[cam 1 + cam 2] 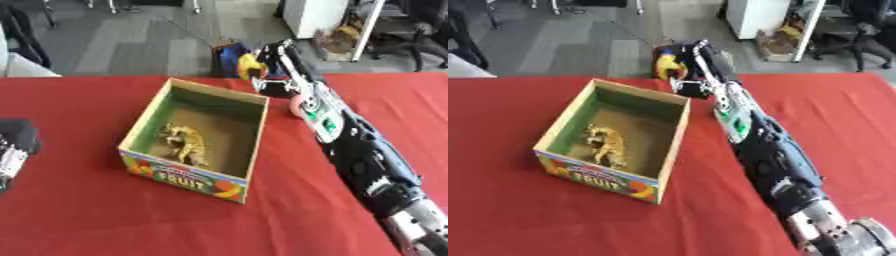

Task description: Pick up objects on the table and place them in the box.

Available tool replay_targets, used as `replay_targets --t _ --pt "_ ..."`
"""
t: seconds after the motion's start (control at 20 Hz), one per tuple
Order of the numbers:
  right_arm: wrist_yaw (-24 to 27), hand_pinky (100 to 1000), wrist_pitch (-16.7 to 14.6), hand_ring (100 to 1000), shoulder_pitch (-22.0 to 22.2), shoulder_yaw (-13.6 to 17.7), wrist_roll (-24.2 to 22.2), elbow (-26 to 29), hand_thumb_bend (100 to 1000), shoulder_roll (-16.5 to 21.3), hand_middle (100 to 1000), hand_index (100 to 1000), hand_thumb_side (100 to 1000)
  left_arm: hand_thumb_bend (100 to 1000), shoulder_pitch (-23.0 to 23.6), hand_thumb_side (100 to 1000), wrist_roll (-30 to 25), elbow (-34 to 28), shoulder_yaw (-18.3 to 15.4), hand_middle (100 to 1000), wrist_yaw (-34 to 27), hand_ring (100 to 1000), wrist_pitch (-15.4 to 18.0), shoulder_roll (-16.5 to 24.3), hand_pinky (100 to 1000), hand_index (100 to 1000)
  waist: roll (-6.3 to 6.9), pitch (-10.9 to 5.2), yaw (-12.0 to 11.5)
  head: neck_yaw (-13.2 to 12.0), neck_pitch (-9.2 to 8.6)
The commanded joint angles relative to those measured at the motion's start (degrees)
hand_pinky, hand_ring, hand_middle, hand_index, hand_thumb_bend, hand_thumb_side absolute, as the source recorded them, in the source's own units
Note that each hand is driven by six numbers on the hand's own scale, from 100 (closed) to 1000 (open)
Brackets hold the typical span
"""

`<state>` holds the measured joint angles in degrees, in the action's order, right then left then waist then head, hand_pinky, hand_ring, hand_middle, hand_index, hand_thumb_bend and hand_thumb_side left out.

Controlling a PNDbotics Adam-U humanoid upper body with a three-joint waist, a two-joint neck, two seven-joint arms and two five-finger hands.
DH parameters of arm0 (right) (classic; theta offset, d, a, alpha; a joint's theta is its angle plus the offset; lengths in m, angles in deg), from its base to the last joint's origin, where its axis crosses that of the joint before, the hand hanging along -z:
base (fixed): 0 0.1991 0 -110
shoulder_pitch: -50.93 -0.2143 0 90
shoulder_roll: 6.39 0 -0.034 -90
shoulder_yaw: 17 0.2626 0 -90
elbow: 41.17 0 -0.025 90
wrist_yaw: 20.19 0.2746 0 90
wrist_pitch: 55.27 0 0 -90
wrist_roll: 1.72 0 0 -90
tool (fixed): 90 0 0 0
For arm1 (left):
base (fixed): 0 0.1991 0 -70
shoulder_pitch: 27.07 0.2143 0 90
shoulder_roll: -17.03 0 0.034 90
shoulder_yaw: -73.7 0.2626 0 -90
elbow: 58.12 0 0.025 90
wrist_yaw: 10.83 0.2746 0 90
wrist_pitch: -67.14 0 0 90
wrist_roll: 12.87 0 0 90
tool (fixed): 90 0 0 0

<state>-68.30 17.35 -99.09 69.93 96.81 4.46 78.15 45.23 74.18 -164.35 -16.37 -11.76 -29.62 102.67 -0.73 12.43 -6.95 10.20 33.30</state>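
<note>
Left eye view: I use the box [198, 142] as reference. It stands on the red table [79, 215], with a tan toy animal [184, 144] lying on its floor. My right hand [278, 67] sits just past the box's far right corner, fingers clenched on a yellow object [243, 61]. My left hand [12, 150] shows well left of the box; I cannot tell its finger state.

Right eye view: the right arm [767, 150] runs alongside the box's right wall.

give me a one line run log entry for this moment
right hand: shut on yellow object, beyond box's far right corner | box: holds tan toy | left hand: idle
</note>
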Motion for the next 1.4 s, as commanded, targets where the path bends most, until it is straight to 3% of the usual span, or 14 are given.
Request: replay_targets --t 0.05,0.2,0.35,0.55,0.7,0.85,1.05,1.25,1.4 --pt "-3.32 687 -2.05 582 -1.13 -0.59 -1.61 0.07 102 -0.74 283 406 100 405 -0.81 483 -0.24 -1.07 0.10 577 -0.27 612 0.04 0.61 687 698 0.06 -0.84 -0.19 0.29 0.58" --pt "-5.72 736 -5.31 661 -0.84 -1.80 -4.74 -0.05 233 -1.41 396 561 100 405 -0.86 483 -0.27 -1.02 0.11 577 -0.27 612 0.00 0.58 687 698 -0.13 -0.85 -0.18 0.37 0.60" --pt "-6.73 764 -9.46 711 -0.37 -2.30 -9.79 0.44 316 -0.73 491 688 279 406 -0.85 483 -0.24 -1.01 0.06 576 -0.26 612 0.00 0.63 687 698 -0.30 -0.92 0.01 0.26 0.53" --pt "-0.66 808 -14.11 773 1.95 -3.75 -16.78 3.67 402 4.04 644 817 457 411 -0.76 477 -0.14 -0.99 -0.03 576 -0.22 612 -0.01 0.82 687 698 -0.51 -1.01 0.45 0.13 0.39" --pt "5.37 816 -15.18 782 2.81 -4.03 -22.71 6.97 378 6.26 689 840 449 406 -0.71 483 -0.09 -0.96 -0.07 576 -0.20 612 -0.02 0.88 686 698 -0.51 -1.08 0.95 0.07 0.34" --pt "10.91 811 -13.25 773 3.19 -2.82 -24.27 10.09 357 8.67 677 832 404 406 -0.57 482 0.01 -0.95 -0.17 576 -0.13 613 -0.01 1.01 686 698 -0.44 -1.18 1.41 -0.07 0.33" --pt "15.50 805 -8.14 759 3.28 0.18 -20.76 11.46 340 12.20 655 814 345 405 -0.43 482 0.09 -0.93 -0.23 576 -0.06 613 0.00 1.20 686 698 -0.42 -1.24 2.04 -0.29 0.34" --pt "17.14 795 -2.99 745 3.44 3.05 -16.04 8.53 321 15.01 633 794 315 405 -0.35 482 0.12 -0.93 -0.28 576 0.01 613 0.02 1.36 686 698 -0.44 -1.25 2.49 -0.45 0.37" --pt "16.78 790 -0.80 736 4.18 4.48 -11.66 4.57 307 16.16 622 782 312 404 -0.33 482 0.18 -0.97 -0.34 576 0.03 613 0.03 1.43 687 698 -0.39 -1.19 2.64 -0.63 0.20"
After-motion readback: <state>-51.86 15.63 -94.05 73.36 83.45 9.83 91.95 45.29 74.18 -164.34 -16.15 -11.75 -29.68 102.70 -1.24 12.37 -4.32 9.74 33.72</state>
